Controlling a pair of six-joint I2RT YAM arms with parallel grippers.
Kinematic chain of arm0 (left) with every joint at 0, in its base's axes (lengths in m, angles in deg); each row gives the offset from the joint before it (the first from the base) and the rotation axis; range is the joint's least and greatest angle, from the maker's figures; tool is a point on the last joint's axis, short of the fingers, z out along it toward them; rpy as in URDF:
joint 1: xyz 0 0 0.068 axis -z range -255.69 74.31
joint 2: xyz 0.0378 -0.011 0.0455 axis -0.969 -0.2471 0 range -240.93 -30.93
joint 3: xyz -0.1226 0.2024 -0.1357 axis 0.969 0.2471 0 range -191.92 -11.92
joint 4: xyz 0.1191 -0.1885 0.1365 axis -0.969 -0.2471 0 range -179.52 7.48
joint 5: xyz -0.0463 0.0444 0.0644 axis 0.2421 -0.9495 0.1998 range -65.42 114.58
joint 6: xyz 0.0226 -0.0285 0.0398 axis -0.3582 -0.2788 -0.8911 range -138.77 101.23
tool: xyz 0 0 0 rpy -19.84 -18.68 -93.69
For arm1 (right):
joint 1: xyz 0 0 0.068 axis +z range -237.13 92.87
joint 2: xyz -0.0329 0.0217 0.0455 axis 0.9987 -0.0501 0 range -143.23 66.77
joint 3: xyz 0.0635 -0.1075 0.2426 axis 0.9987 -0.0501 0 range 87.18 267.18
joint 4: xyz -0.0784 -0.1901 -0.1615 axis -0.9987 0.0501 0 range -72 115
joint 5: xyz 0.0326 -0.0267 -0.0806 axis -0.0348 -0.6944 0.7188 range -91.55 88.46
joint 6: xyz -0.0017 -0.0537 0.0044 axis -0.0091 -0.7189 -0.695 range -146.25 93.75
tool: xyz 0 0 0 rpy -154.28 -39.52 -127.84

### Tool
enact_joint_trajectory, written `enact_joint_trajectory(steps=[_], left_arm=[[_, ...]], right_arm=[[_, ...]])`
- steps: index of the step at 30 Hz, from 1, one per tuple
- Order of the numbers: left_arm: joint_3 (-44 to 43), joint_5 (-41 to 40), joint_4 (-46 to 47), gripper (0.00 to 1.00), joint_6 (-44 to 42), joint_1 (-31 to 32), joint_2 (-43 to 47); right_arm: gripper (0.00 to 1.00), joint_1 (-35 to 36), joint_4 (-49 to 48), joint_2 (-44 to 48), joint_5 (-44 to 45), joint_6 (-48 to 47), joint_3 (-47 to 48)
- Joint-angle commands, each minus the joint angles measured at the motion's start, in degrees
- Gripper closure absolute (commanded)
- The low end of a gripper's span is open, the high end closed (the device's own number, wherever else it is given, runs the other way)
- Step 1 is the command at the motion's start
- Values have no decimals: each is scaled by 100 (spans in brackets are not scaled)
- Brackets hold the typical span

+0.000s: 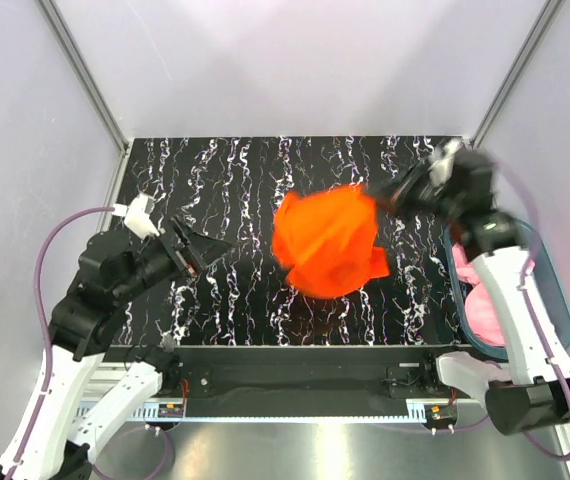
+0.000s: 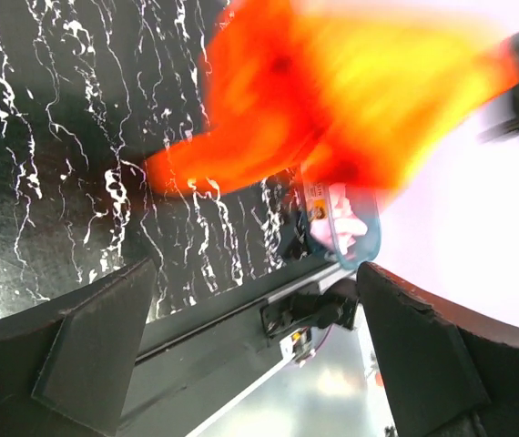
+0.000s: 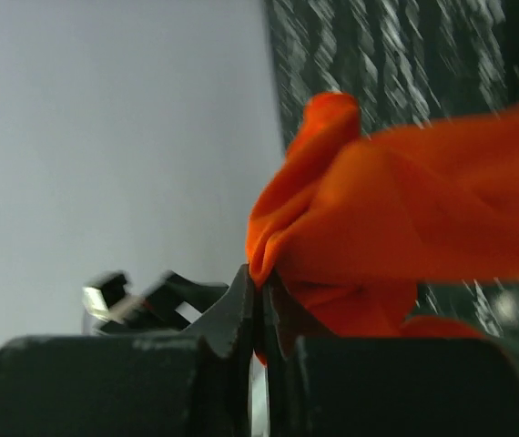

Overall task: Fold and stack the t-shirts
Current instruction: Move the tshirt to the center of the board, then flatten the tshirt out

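The orange-red shirt (image 1: pixel 327 242) is plain and bright; the pink shirt (image 1: pixel 477 305) is plain and light. The table (image 1: pixel 225 180) is black with white marbled streaks, and the bin (image 1: pixel 569 312) is dark teal.

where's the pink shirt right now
Top view: the pink t-shirt sits in the blue-rimmed bin at the right edge of the table, partly hidden by the right arm, right of the orange t-shirt hanging from the right tool.
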Motion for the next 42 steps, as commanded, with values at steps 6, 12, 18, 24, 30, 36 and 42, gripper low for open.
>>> enact_joint_trajectory(steps=[6,12,18,24,30,36,42], left_arm=[[957,234,238,4,416,-20,-393],[1247,848,791,6,-76,50,-1684],[1125,859,1099,19,-858,770,-3433],[782,920,1521,24,-1315,1043,-4559],[141,1244,1495,28,-1667,1237,-5412],[-106,1614,1582,48,-1852,1605,-5887],[-45,1790,2232,51,-1351,2299,-6230]], right_arm=[[92,1058,-605,720,-751,269,-3852],[91,1058,966,679,854,-1293,-3600],[89,961,2154,-404,3206,-2411,-2651],[82,40,2260,-1142,3572,-3430,-1947],[39,143,2831,-1215,3478,-4537,-1192],[42,1048,2051,-669,1082,-4013,-1707],[45,1778,1381,-599,1502,-3230,-2517]])
